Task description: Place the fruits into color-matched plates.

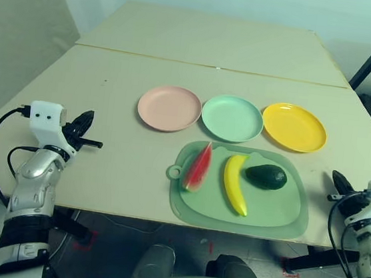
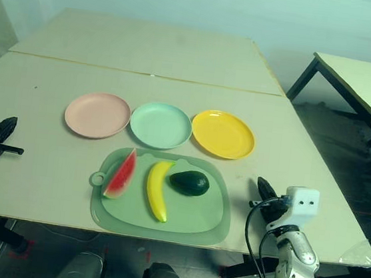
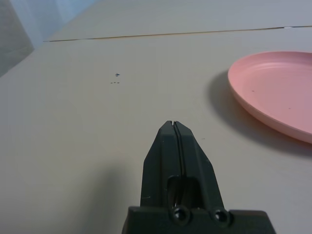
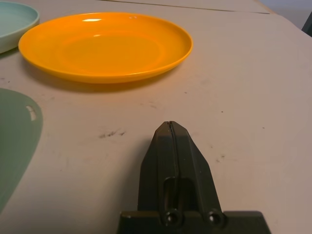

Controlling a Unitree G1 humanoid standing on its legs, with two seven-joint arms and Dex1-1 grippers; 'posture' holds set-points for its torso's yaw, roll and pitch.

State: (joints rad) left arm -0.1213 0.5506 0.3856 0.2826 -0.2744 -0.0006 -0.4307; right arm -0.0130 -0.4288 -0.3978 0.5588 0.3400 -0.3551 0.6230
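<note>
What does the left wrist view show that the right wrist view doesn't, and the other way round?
Left wrist only: the round pink plastic plate and the left gripper, shut.
Right wrist only: the round bright yellow plastic plate, part of the round mint green plastic plate, an edge of the flat green mat and the right gripper, shut.
Both: the pale tabletop and its seam.

So yeah, I'm counting three round shallow plastic plates (one pale pink (image 1: 169,109), one mint green (image 1: 232,119), one bright yellow (image 1: 294,128)), three toy fruits (red watermelon wedge (image 1: 197,168), curved yellow banana (image 1: 234,185), dark green avocado (image 1: 266,176)), and one flat green mat (image 1: 284,227).
</note>
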